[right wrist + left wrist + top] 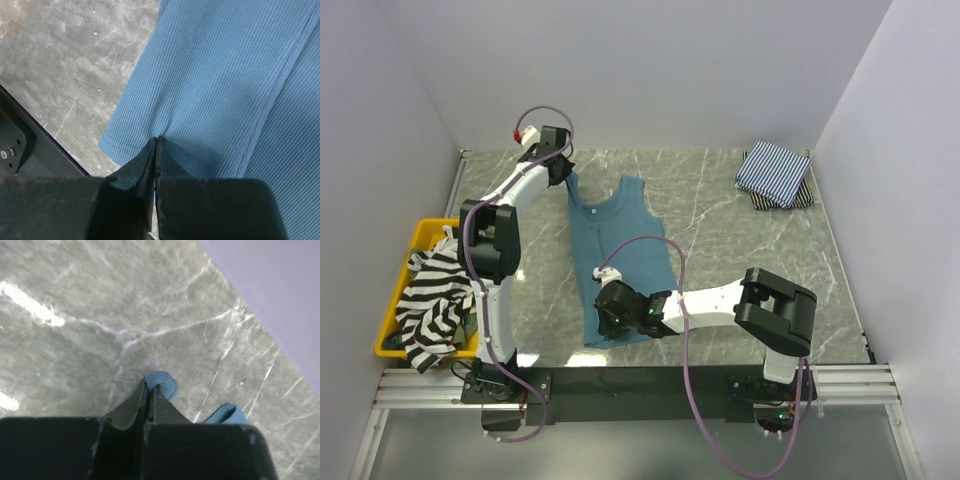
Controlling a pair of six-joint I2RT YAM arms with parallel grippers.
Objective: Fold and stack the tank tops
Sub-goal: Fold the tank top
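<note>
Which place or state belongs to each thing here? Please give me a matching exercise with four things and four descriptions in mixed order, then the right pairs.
Things:
1. teal tank top
2. black-and-white striped tank top
3. pinstriped tank top
4. left gripper

Descriptions:
A. folded, in the far right corner
B. shut on a strap of the teal tank top
C. spread out flat in the centre
D. draped over the yellow bin

Pairs: 1-C, 2-D, 3-A, 4-B

Overhead wide; wrist views close on teal tank top.
</note>
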